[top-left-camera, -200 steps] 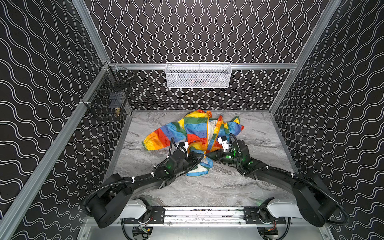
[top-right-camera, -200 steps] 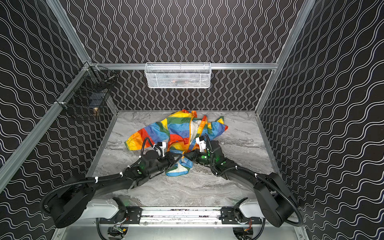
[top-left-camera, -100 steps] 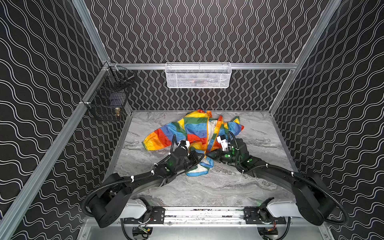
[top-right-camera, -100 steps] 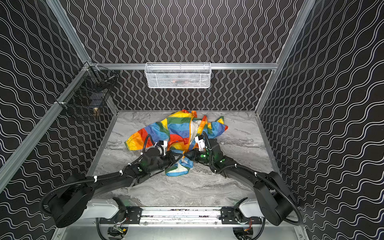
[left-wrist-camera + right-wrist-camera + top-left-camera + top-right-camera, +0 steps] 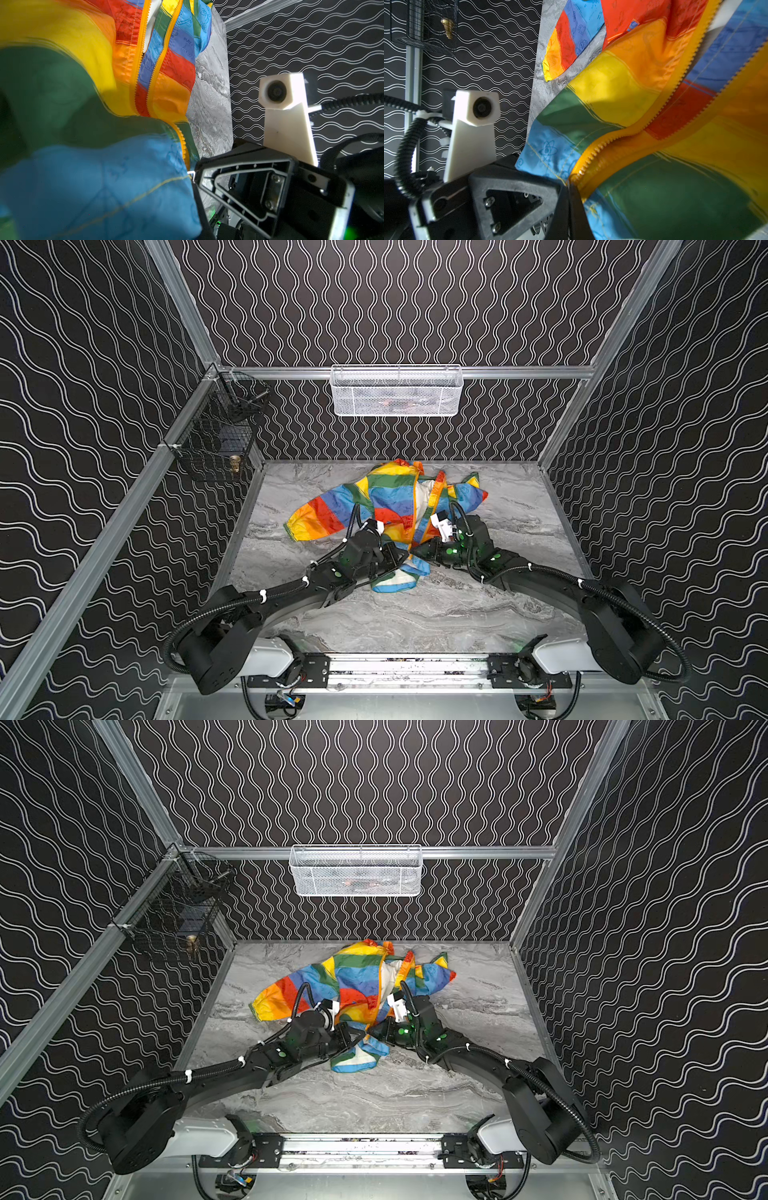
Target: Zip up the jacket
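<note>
Both left gripper (image 5: 402, 558) and right gripper (image 5: 417, 551), fingers clamped on the jacket (image 5: 386, 493) hem, should level the zipper (image 5: 414, 506) ends.

The jacket (image 5: 390, 497) is rainbow stripes, red, orange, yellow, green, blue, with an orange zipper (image 5: 414, 506). Walls (image 5: 415, 302) are black with white squiggles, table (image 5: 415, 614) grey marble.

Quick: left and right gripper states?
Left gripper: closed, pinching the jacket at its bottom edge.
Right gripper: closed, pinching the jacket's bottom edge too.
</note>
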Controlling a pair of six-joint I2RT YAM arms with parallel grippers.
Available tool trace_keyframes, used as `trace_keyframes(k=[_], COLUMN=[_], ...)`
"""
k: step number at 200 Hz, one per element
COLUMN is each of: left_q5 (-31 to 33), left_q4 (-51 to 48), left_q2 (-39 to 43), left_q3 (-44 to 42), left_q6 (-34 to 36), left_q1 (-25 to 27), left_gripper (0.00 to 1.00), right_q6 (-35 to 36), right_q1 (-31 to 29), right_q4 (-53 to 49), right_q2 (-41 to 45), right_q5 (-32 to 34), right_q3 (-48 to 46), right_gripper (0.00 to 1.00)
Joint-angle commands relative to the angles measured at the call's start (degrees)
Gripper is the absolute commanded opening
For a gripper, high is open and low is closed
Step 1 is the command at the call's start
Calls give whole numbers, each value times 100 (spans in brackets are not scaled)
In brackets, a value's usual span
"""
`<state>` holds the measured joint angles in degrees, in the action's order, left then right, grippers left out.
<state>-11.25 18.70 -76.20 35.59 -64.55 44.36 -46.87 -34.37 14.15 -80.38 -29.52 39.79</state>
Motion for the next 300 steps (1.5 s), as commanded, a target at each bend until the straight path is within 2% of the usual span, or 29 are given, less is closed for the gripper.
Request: trace_keyframes(k=[1,60,134,174,210,300], left_q5=[-590,-568,-428,-381,-336,-322], left_q4=[70,103,133,331,519,669], left_q2=[62,151,372,356,391,512], left_q3=[-49,-198,-228,-267,-425,-668], left_q6=[188,128,154,46,-121,-312], left_q1=[15,15,10,-49,-174,-410], left_gripper=[0,0,0,19,27,31], right_q6=[107,281,239,198,161,121], right_q1=[9,9,-34,-155,-237,-339], right_q4=[111,-130,-46,-3,39,129], right_q2=[-39,-39,-3,-13,-63,-107], right_q5=[245,428,353,341,320,315], right_q3=[73,143,123,114,113,108], right_gripper=[0,0,0,0,0,0])
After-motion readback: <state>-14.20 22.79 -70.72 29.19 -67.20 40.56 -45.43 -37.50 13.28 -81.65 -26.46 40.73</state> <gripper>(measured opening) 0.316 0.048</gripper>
